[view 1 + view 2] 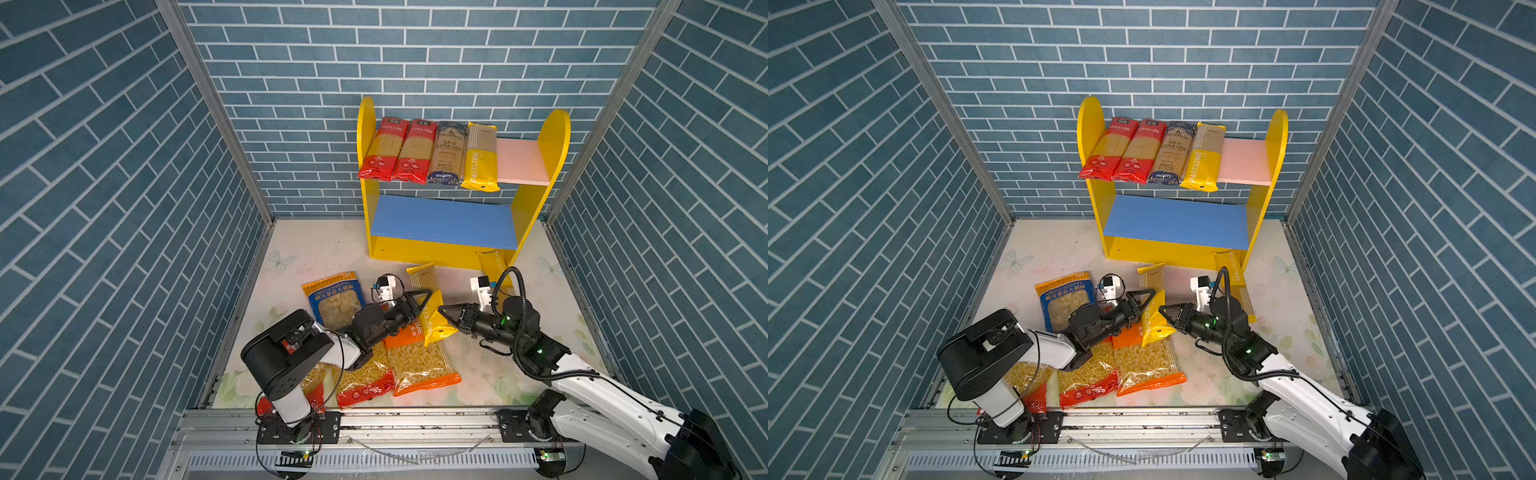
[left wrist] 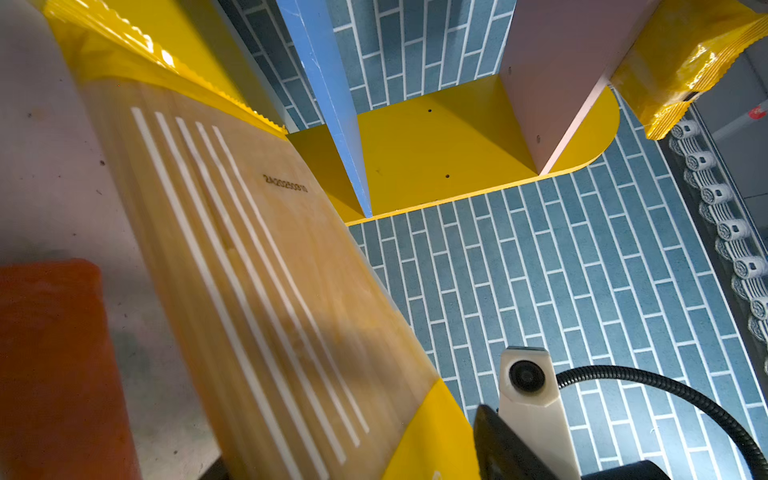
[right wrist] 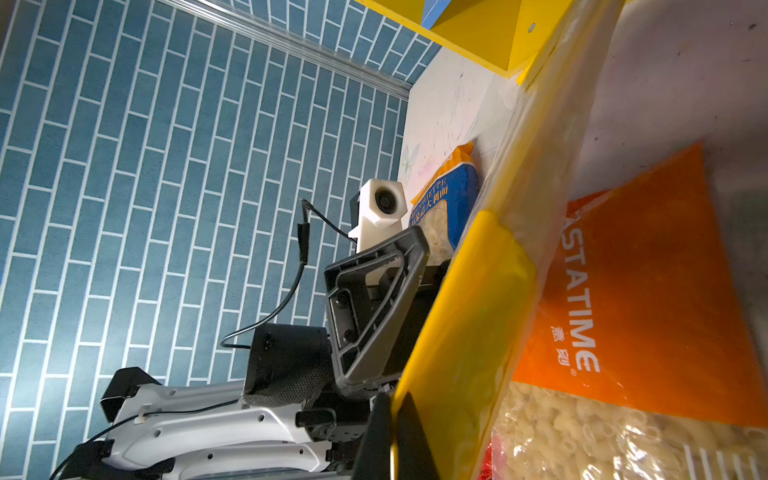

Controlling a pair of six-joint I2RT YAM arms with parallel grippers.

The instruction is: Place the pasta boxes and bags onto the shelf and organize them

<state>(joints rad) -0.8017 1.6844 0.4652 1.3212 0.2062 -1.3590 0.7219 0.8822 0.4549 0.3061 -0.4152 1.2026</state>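
top views: high, facing shelf (image 1: 440,220) | wrist views: close, share yellow packet (image 2: 270,291)

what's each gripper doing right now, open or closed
left gripper: against the long yellow plastic spaghetti pack; whether it grips cannot be told
right gripper: shut on that pack's edge

Shelf (image 1: 424,251): side panels (image 1: 555,141) coloured yellow, upper board (image 1: 521,162) pink, lower board (image 1: 440,222) blue. On upper board: red packs (image 1: 380,151), dark blue pack (image 1: 446,153), yellow pack (image 1: 481,160). Yellow recorded for centre spaghetti pack (image 1: 432,328), window marked with white stripes. Orange bag (image 1: 419,361), red bag (image 1: 363,382), blue bag (image 1: 334,299) noted. Walls (image 1: 124,166) patterned as blue brick, white joints.
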